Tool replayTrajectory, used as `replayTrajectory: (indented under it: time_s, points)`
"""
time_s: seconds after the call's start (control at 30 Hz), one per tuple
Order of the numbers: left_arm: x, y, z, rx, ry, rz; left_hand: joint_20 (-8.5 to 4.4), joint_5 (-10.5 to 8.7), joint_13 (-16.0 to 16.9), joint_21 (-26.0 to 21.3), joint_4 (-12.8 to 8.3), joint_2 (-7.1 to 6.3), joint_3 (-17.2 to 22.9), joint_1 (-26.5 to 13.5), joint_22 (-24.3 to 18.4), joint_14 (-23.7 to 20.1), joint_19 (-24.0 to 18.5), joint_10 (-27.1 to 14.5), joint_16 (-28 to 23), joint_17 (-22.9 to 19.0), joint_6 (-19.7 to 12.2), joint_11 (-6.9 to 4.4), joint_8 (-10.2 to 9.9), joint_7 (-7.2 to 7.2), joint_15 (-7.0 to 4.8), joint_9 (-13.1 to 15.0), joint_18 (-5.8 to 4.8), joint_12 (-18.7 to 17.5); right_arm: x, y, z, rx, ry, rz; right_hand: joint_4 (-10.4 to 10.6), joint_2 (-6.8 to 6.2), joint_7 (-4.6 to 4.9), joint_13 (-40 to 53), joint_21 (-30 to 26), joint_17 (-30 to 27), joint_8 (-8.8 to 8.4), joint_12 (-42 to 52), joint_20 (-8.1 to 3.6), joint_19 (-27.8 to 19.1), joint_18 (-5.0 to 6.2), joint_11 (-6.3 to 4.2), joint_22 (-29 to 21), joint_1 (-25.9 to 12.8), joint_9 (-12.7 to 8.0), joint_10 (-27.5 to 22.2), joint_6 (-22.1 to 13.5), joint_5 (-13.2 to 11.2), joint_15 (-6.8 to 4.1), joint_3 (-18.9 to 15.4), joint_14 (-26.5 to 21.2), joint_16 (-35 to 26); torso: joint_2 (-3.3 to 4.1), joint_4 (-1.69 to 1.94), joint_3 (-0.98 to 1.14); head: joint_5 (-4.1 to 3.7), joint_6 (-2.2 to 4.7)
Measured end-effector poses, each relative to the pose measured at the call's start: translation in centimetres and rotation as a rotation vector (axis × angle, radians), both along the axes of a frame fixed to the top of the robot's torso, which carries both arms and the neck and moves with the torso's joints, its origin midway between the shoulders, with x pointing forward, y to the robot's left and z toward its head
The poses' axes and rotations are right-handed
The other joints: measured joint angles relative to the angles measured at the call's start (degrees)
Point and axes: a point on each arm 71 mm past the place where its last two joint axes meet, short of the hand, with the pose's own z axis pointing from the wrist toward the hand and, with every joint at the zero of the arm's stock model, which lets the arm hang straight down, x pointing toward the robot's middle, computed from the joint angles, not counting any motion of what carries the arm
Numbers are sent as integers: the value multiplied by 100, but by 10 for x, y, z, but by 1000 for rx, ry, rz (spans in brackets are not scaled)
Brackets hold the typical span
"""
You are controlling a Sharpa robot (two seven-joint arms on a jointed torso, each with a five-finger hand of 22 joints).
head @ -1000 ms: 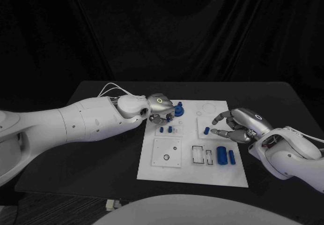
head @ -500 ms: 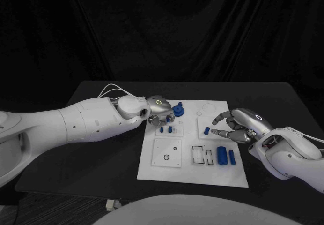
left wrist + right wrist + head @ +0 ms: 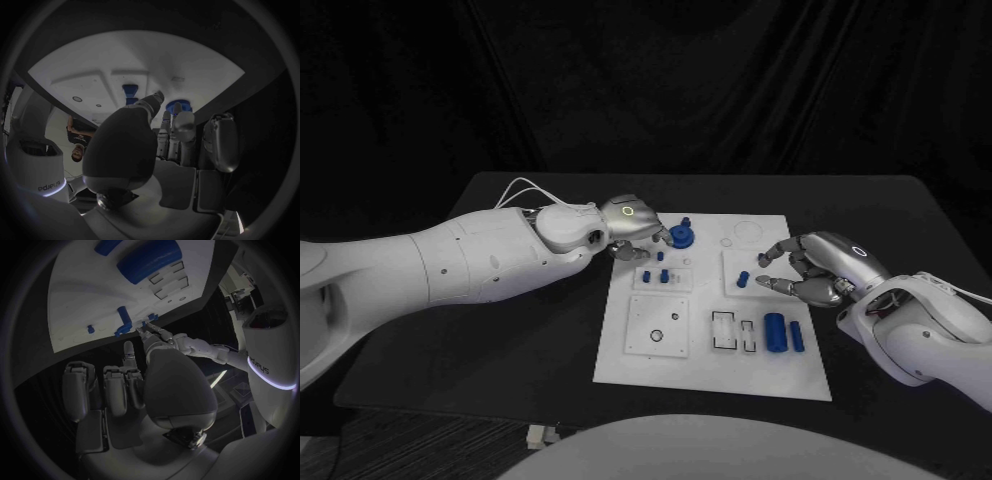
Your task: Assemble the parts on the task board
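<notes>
Left hand (image 3: 635, 228), at the task board's (image 3: 711, 375) eleven o'clock corner, touches the blue knobbed part (image 3: 681, 236); whether it grips cannot be told. Right hand (image 3: 808, 268), at three o'clock, hovers with fingers curled, holding nothing. Judgement: keep the part upright and press straight down.

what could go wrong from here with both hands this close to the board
The left hand sits right beside the round blue part at the far edge of the task board; a sideways nudge could tip or shift it. The right hand hovers with curled fingers near a small blue peg; a misjudged reach might knock it. The loose blue cylinder lying near the board's near edge could probably roll if the board is jolted.
</notes>
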Motion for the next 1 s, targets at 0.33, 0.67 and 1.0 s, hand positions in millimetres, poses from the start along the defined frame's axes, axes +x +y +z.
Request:
replayTrajectory:
  time_s: [0.33,0.67,1.0]
  points:
    - [4,40,37,-76,-135,24,0,-52,60,-41,-1,-95,126,202,-1,40,0,-24,-39,-100,357,-119,157,87,0,8,0,63,8,-12,21,-5,-50,-24,-37,-39,-46,0,-165,0,0,-124,-26,17,7,-37,-1,113,19,-27,135,75,-45,37,-1,-42,-1,0,-4,56,0]
    - [0,80,65,-121,-231,72,111,53,161,-1333,39,-180,469,154,-1,-1156,-764,-578,-1142,-1447,673,-264,221,243,152,-47,92,323,49,-17,95,-34,-252,-28,-135,-361,-179,-3876,-1110,-292,-537,-6476,-264,-98,227,-241,-2,683,-30,-1334,1105,-12,-268,797,0,-1171,-1,0,-5,119,0]
    - [-28,82,65,-290,-327,-1,332,-82,287,-5240,751,215,469,-1691,-192,-3255,-3919,-1533,-3278,-2442,794,-196,3,452,91,-235,316,1116,87,-12,83,-186,-282,1,-24,-743,-162,-5691,-927,-135,-1305,-8417,42,0,225,226,-2,635,-316,-2008,532,-865,90,1353,2,-1059,-2,1,-6,1,0]
